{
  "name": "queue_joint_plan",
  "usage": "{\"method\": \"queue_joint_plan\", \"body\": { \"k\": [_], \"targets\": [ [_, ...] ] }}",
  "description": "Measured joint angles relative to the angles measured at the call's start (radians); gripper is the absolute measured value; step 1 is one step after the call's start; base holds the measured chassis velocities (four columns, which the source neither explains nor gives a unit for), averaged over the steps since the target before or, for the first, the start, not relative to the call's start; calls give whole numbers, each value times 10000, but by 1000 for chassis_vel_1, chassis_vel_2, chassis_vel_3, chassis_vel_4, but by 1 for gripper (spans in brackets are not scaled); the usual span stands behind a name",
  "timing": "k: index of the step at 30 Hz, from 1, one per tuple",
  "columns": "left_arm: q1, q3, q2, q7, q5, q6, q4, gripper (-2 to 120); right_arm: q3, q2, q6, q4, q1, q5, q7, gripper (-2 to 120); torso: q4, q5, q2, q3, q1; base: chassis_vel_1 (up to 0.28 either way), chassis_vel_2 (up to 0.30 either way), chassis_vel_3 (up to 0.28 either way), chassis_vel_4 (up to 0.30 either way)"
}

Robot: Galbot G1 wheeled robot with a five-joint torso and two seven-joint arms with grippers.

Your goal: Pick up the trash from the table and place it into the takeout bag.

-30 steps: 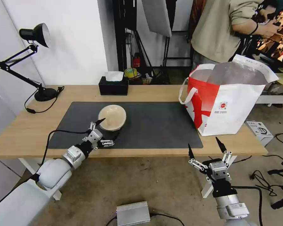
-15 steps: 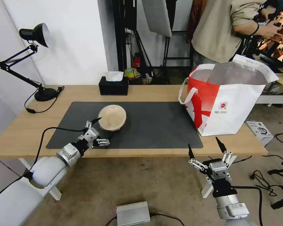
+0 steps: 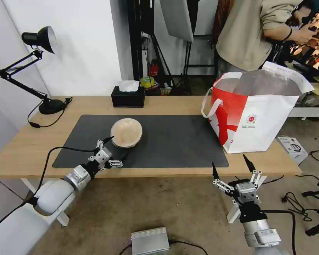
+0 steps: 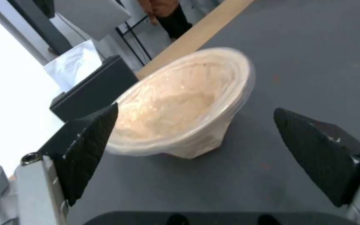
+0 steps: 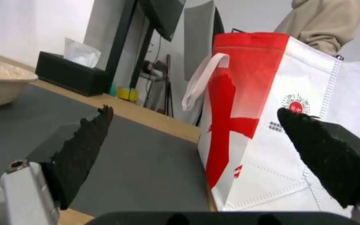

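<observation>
Approach step: left pincer (image 3: pixel 113 149) hangs released just near of the container (image 3: pixel 126 132) on the bench (image 3: pixel 173 104) mat; next, straddle its rim and clench. Right pincer (image 3: pixel 233 165) idles released.

Container (image 3: pixel 126 132) on mat (image 3: pixel 173 141), bag (image 3: pixel 258 117) right.

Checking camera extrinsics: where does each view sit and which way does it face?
Head: high, looking down at table, both arms, open left gripper and right gripper.
Left wrist: low over grey mat, faces tan open container between its fingers.
Right wrist: above table level, faces takeout bag.
All share the tissue box.
</observation>
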Motion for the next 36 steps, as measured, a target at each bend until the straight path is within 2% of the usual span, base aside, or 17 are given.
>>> {"method": "queue_joint_plan", "body": {
  "k": [13,24,36],
  "targets": [
    [-288,55,64,52,-18,-80,482,100,0,0,0,0,0,0,0,100,0,-1,0,0,0,0,0,0,0],
    [-814,310,113,181,-42,-348,1033,100,0,0,0,0,0,0,0,100,0,0,0,0,0,0,0,0,0],
    [-1149,671,79,226,7,-476,1283,100,0,-1,0,0,0,0,0,100,0,0,0,0,1,0,0,0,0]
  ]
}}
